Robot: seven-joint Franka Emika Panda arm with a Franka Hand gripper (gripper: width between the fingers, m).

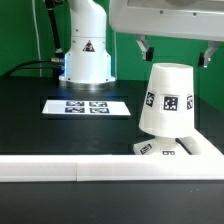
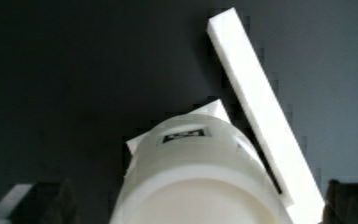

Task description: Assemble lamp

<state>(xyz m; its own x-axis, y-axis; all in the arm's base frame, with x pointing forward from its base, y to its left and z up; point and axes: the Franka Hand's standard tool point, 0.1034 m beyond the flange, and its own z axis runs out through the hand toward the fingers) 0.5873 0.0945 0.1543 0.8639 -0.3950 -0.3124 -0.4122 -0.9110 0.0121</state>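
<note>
The white tapered shade [image 1: 165, 98] stands upright, narrow end up, on the flat angular base block [image 1: 163, 150] at the exterior view's right, against the front rail. Both carry black-and-white square markers. The bulb is hidden. My gripper [image 1: 176, 50] hangs open and empty just above the shade, one dark finger on each side, touching nothing. In the wrist view the shade [image 2: 194, 165] is seen from above between my open fingers [image 2: 23, 203], with a plain corner of the base [image 2: 188, 129] showing beyond it.
The marker board [image 1: 87, 105] lies on the black table in front of the white robot column [image 1: 87, 50]. A white rail [image 1: 60, 167] runs along the table's front edge and shows in the wrist view [image 2: 256, 100]. Cables lie at the back left.
</note>
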